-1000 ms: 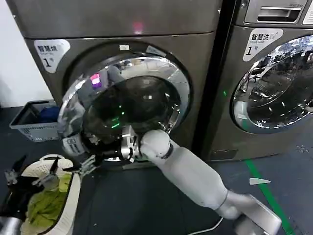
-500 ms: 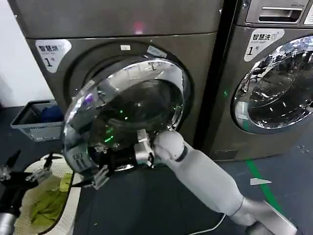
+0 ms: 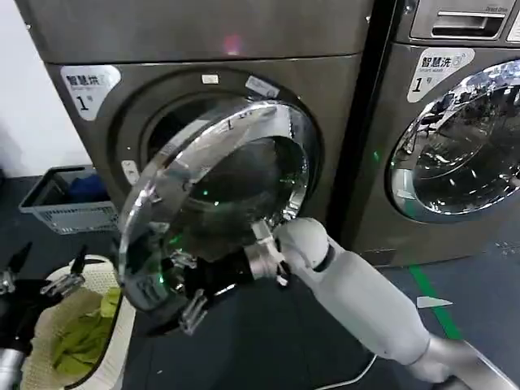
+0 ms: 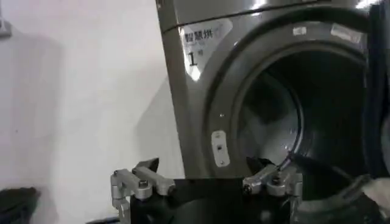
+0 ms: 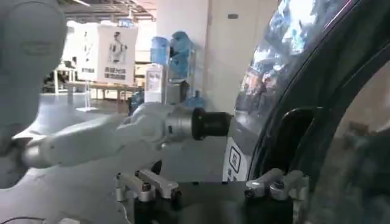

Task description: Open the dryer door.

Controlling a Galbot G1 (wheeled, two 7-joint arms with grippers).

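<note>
The grey dryer [image 3: 203,41] stands at the left, and its round chrome-rimmed glass door [image 3: 219,187] hangs partly open, its free left edge swung out from the dark drum opening [image 3: 162,122]. My right gripper [image 3: 185,286] is at the door's lower rim, open, its fingers on either side of the rim's edge. The right wrist view has this gripper [image 5: 210,182] wide open beside the door's dark rim [image 5: 304,122]. My left gripper [image 3: 41,272] hovers open at the lower left, apart from the door. Its wrist view faces the drum opening [image 4: 304,122] past the open left gripper [image 4: 207,182].
A second machine [image 3: 455,138] stands at the right with its door closed. A white laundry basket [image 3: 118,325] holding green cloth [image 3: 81,337] sits under my left gripper. A grey crate [image 3: 57,203] rests by the wall. Dark floor with a green line [image 3: 431,301] lies in front.
The door has swung further out from the dryer, uncovering more of the drum opening. My right gripper has moved right and down with the door's lower rim. The left gripper has stayed about level.
</note>
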